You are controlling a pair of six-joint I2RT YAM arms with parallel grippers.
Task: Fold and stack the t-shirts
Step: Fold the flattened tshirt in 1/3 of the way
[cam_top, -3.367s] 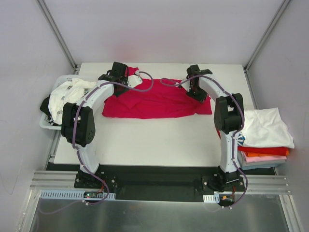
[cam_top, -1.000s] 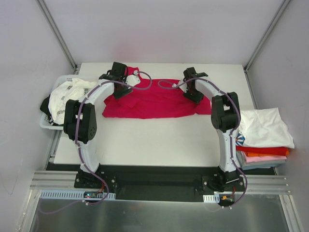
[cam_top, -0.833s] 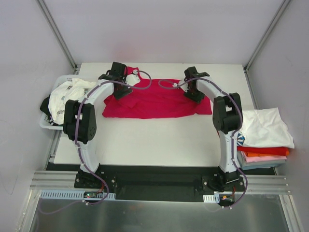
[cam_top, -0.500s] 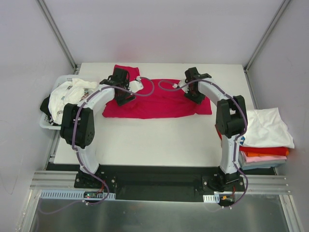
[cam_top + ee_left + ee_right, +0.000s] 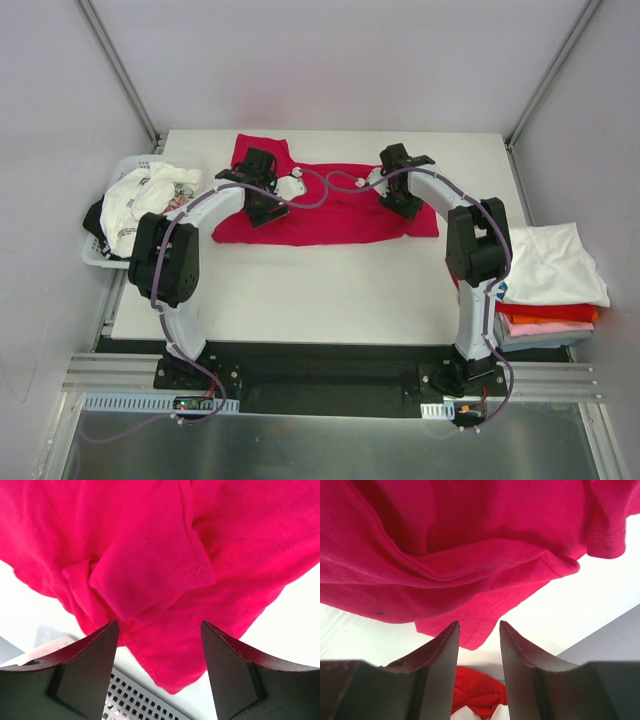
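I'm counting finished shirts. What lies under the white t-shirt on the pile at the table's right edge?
Under the white t-shirt show edges of a red shirt, an orange one and a pink one. Their covered parts stay hidden; further below, folded grey-blue cloth shows.

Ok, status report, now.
Left claw open over a sleeve. Right claw open at right edge of the crimson t-shirt. Shirt spread on the table. Arm cables hang across it.
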